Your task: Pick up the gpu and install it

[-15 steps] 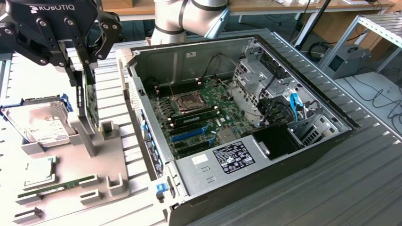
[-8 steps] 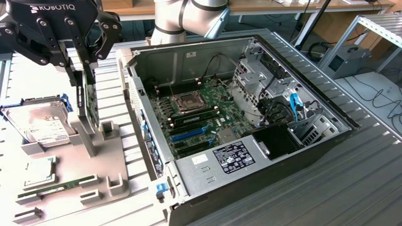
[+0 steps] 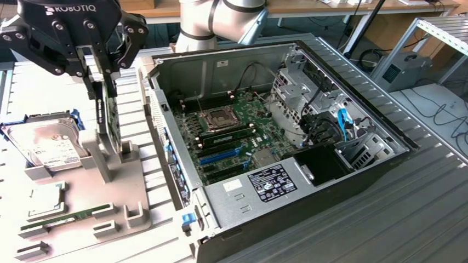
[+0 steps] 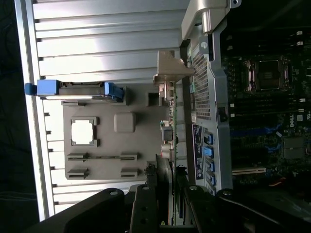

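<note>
At the exterior view's ten o'clock the gripper (image 3: pixel 104 76) — jaws half-closed on the gpu (image 3: pixel 113 118) — holds it upright, probably so its connector faces down.

You had a matt grey plastic holder (image 3: pixel 109 192) on the ribbed, dull-sheened metal table (image 3: pixel 380 219); the gpu (image 4: pixel 169 73) showed a silvery metal bracket, the end effector (image 3: pixel 102 76) matt black.
</note>
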Tool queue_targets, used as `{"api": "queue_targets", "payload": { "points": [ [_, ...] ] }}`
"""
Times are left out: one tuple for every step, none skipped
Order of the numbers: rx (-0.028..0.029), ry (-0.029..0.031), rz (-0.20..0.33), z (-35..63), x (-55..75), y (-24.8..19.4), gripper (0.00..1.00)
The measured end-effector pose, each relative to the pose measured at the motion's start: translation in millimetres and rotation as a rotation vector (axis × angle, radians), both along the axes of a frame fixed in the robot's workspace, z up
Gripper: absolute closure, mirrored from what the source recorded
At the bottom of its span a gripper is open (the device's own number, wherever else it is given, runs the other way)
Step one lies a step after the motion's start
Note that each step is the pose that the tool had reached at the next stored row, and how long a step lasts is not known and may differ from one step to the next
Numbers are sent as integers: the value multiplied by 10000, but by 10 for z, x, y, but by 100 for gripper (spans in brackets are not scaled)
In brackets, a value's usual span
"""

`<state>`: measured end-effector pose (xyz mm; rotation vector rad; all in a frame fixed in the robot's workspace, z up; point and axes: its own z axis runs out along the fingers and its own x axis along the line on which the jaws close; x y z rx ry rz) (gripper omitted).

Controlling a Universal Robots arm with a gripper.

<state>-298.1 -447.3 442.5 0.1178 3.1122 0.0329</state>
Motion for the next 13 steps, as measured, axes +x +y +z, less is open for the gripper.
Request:
{"api": "queue_targets", "payload": {
  "points": [
    [0, 0, -1, 0, 7, 0, 74],
    [-2, 0, -1, 0, 16, 0, 74],
    [-2, 0, 0, 0, 23, 0, 74],
    [-2, 0, -1, 0, 31, 0, 74],
    [-1, 0, -1, 0, 42, 0, 74],
    [-2, 0, 0, 0, 49, 0, 74],
    [-2, 1, 0, 0, 55, 0, 74],
    [-2, 1, -1, 0, 59, 0, 74],
    [-2, 0, -1, 0, 63, 0, 74],
    [-2, 0, -1, 0, 66, 0, 74],
    [-2, 0, -2, 0, 68, 0, 74],
    [-1, 0, -1, 0, 71, 0, 74],
    [-2, 1, -1, 0, 71, 0, 74]
  ]
}}
